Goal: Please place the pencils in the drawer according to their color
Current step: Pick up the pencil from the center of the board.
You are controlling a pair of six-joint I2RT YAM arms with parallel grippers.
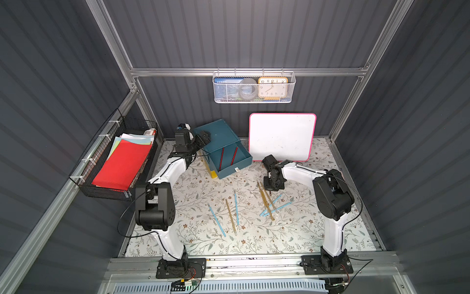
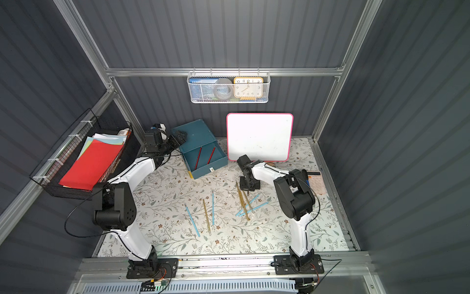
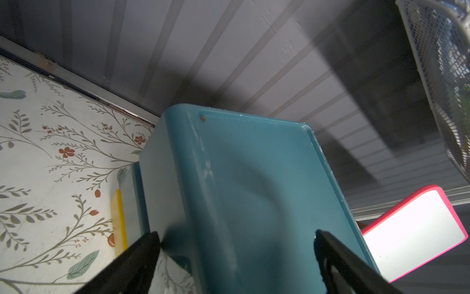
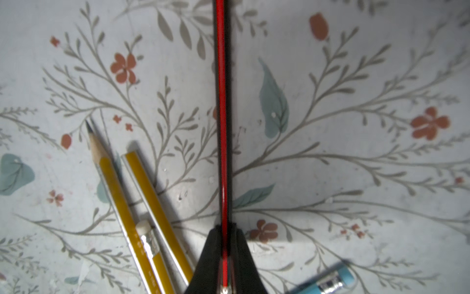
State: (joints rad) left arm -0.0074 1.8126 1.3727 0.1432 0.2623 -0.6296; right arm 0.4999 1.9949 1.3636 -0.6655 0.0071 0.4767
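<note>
While over the mat (image 4: 330, 76), right fingers (image 4: 211, 257) tight around a red pencil (image 4: 223, 101).

links (image 1: 170, 170): white | joints (image 1: 155, 206): black | cables (image 1: 119, 224): thin, black | bases (image 1: 198, 264): black plates

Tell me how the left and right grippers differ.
The left gripper has jaws wide open over the teal drawer cabinet; the right gripper has jaws shut on a thin dark red pencil. Left is up at the cabinet, right low over the floral table mat. Both are black.
</note>
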